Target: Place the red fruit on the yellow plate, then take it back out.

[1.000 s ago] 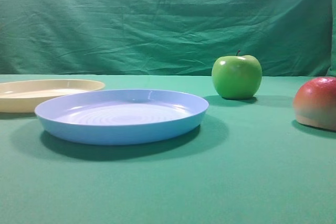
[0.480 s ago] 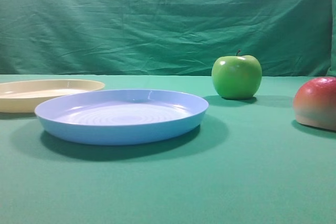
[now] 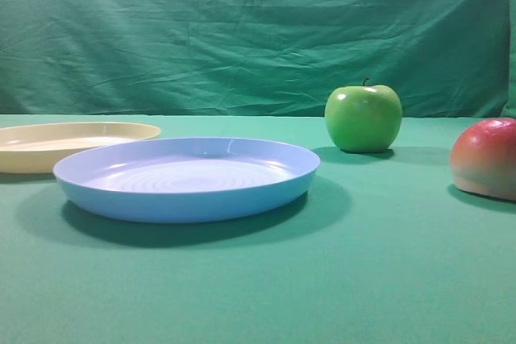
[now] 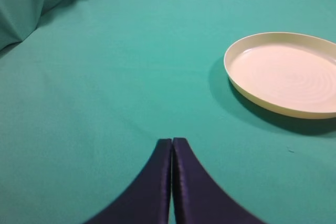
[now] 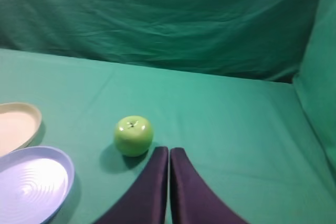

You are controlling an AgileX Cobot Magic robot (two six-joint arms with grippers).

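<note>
The red fruit [image 3: 486, 158] sits at the right edge of the exterior high view, cut off by the frame, resting on the green cloth [image 3: 387, 279]; its top is red and its lower side fades to peach and yellow-green. It lies on no plate and nothing touches it. Up and to the left of it, well apart, the green apple [image 3: 364, 118] stands upright with its short stem on top, further back on the cloth. In the middle left of that view the blue plate [image 3: 187, 177] takes up the foreground, shallow and holding nothing, and behind its left rim, at the left edge of the frame, lies the yellow plate [image 3: 72, 144], also holding nothing; whether the two plates touch cannot be told from this low angle. In the left wrist view the yellow plate fills the right side of the frame with bare cloth around it, and the left gripper [image 4: 172, 142] shows at the bottom centre, its two dark fingers pressed together with nothing between them, above bare cloth and well to the lower left of the plate. In the right wrist view the right gripper [image 5: 168, 151] is likewise closed on nothing at the bottom centre, its tips just right of the green apple in the frame, with both plates at the lower left. A wrinkled green backdrop [image 3: 258, 30] hangs behind the scene.
</note>
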